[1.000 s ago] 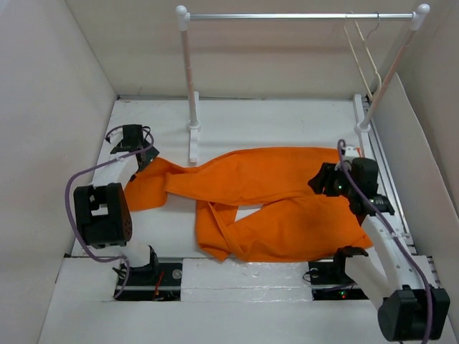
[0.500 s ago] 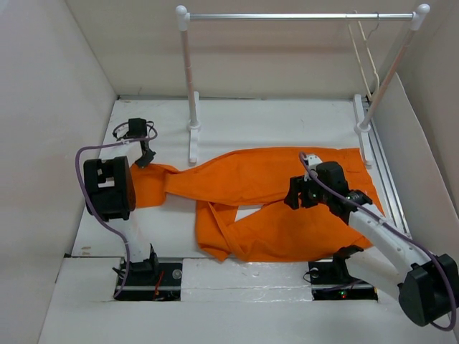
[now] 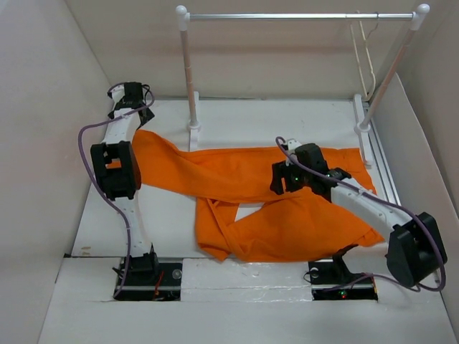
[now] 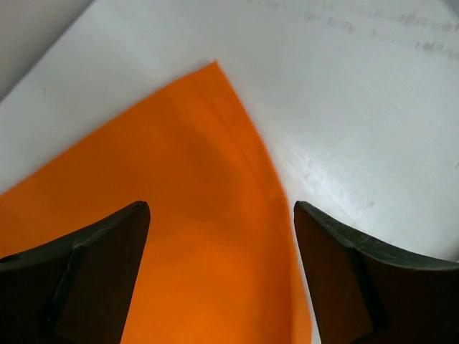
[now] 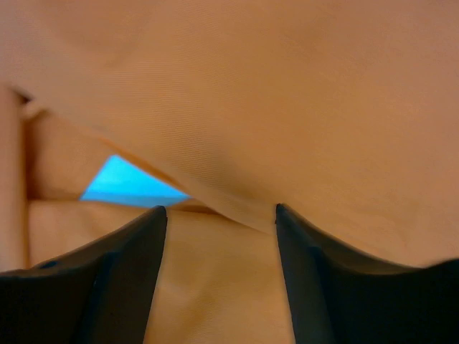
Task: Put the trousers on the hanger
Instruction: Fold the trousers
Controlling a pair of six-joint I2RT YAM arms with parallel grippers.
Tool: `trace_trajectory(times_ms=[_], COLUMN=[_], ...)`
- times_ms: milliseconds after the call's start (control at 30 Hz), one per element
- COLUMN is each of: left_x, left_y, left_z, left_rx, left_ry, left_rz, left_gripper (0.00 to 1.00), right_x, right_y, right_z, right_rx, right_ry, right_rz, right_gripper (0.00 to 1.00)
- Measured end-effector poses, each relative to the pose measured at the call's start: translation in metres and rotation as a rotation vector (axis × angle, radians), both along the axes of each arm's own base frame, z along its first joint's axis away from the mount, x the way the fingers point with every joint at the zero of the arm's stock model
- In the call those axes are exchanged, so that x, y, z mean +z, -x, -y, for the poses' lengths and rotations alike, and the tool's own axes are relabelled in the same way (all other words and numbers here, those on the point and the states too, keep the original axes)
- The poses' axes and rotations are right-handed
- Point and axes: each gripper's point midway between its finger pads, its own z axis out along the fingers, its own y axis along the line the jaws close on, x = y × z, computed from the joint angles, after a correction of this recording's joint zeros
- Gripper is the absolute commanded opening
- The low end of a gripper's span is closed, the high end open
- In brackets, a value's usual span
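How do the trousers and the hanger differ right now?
The trousers are bright orange and lie rumpled on the table; the hanger is thin, cream-white and hangs from the rail. The trousers are far bigger. Neither is held.

White arms (image 3: 133,215), blk joints (image 3: 115,170), purple cables (image 3: 85,154)

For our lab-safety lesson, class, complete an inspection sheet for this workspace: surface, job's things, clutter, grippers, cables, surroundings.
Surface: white table, trousers spread across its middle.
Job's things: trousers rumpled, lying flat; hanger hanging at the rack's right end, nothing on it.
Clutter: nothing seen.
Grippers: left gripper open over a trouser-leg end; right gripper open, close above the cloth.
Cables: purple cable loops loose at the left; another at the right.
Surroundings: plain walls on three sides.
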Motion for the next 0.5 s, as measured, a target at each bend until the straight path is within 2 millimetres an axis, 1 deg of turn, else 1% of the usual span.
trace_trajectory(times_ms=[33,67,100,133,167,200,267,333,367,400,433,500], left_x=[0.0,-0.003,-0.004,-0.004,-0.004,-0.001,0.018,0.041,0.05,0.056,0.06,0.06], left_y=[0.004,0.012,0.021,0.039,0.057,0.077,0.112,0.136,0.15,0.165,0.177,0.199], left_z=[0.001,0.003,0.009,0.014,0.021,0.032,0.063,0.098,0.112,0.12,0.121,0.11], left_rx=[-0.008,-0.019,-0.036,-0.049,-0.068,-0.093,-0.166,-0.26,-0.302,-0.328,-0.333,-0.299], left_ry=[0.004,0.014,0.023,0.032,0.041,0.045,0.056,0.086,0.106,0.125,0.138,0.157], left_rz=[-0.005,-0.017,-0.023,-0.037,-0.052,-0.061,-0.042,0.041,0.079,0.112,0.138,0.161], left_gripper=[0.78,0.76,0.7,0.66,0.64,0.57,0.56,0.56,0.56,0.56,0.56,0.56], right_x=[0.006,0.013,0.02,0.027,0.033,0.038,0.039,0.031,0.025,0.019,0.012,0.0], right_y=[0.001,0.004,0.009,0.015,0.025,0.035,0.056,0.076,0.083,0.089,0.093,0.097], right_z=[-0.009,-0.021,-0.035,-0.05,-0.067,-0.083,-0.113,-0.139,-0.151,-0.163,-0.174,-0.195], right_rx=[0.029,0.067,0.114,0.159,0.212,0.264,0.358,0.436,0.466,0.495,0.518,0.542], right_ry=[-0.004,-0.01,-0.017,-0.03,-0.047,-0.064,-0.09,-0.088,-0.078,-0.068,-0.056,-0.04], right_rz=[0.015,0.033,0.052,0.062,0.072,0.074,0.063,0.033,0.013,-0.001,-0.018,-0.047], right_gripper=[0.5,0.29,0.12,0.0,0.0,0.0,0.32,0.64,0.68,0.7,0.7,0.7])
